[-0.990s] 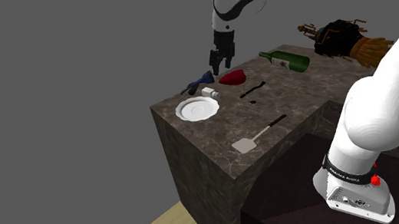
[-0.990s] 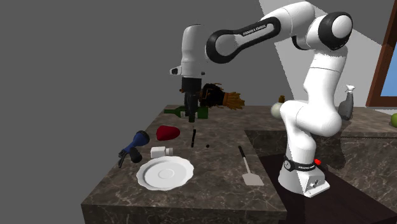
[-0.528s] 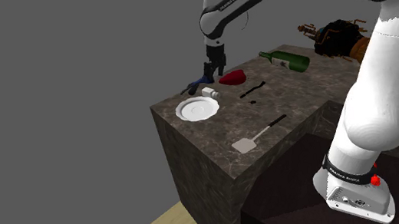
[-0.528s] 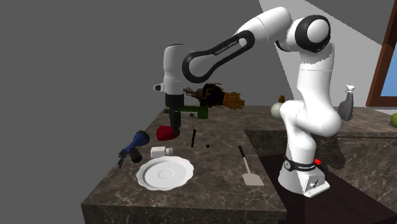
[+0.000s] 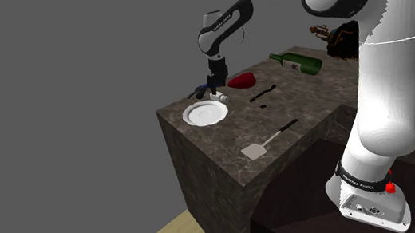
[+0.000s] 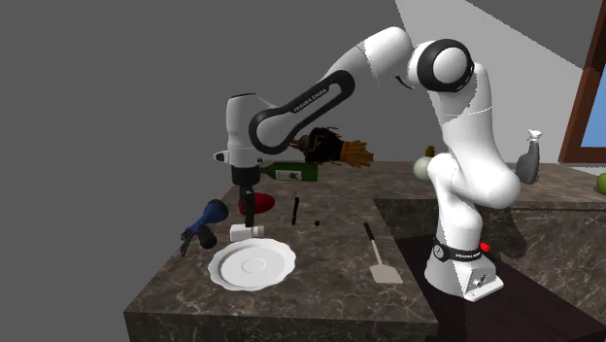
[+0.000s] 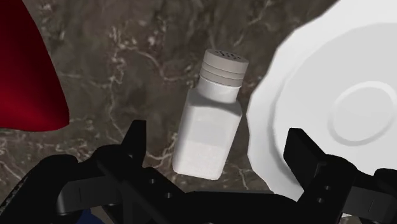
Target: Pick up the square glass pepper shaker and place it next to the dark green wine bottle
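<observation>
While the jaws hang low over the dark marbled table (image 5: 203, 159), they stand wide apart, with one black finger on either side of the pepper shaker (image 7: 208, 124) and neither touching it. The shaker lies on its side on the table, a square pale body with a grey perforated cap. It is just beside the rim of a round white plate (image 7: 343, 108), and a red object (image 7: 25, 76) sits near it on the other side. In the second exterior view a blue hair dryer (image 6: 207, 222) rests close by, towards the table's edge. The dark green wine bottle (image 5: 298, 63) also lies on its side, at the far end of the table and well apart from the shaker. A slim black utensil (image 5: 262, 93) lies between them. A spatula (image 5: 267, 140) lies nearer the white arm's stand.
</observation>
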You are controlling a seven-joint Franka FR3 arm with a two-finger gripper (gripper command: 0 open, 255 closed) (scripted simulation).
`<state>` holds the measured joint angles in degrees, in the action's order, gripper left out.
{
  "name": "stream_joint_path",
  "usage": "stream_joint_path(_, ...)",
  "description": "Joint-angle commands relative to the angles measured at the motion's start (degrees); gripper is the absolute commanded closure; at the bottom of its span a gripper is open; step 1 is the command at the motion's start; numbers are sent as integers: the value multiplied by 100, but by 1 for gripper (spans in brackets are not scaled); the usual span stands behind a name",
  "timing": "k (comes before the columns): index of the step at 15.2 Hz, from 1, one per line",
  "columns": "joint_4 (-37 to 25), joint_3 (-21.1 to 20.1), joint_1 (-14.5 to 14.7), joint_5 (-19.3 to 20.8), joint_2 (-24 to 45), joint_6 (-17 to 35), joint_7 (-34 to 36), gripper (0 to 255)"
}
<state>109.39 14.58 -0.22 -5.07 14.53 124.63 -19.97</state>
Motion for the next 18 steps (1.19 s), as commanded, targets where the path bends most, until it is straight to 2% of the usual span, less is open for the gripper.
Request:
stream_joint_path(1, 37, -7, -15, -31, 101, 133, -36, 0)
stream_joint_path(5, 153, -32, -32, -101, 289, 430, -82, 0)
stream_joint_path(13, 153, -32, -32, -101, 288, 430, -82, 0)
stream_joint_path(14, 153, -32, -32, -101, 288, 430, -82, 255)
stream_joint_path(18, 154, -32, -32, -100, 286, 429, -81, 255)
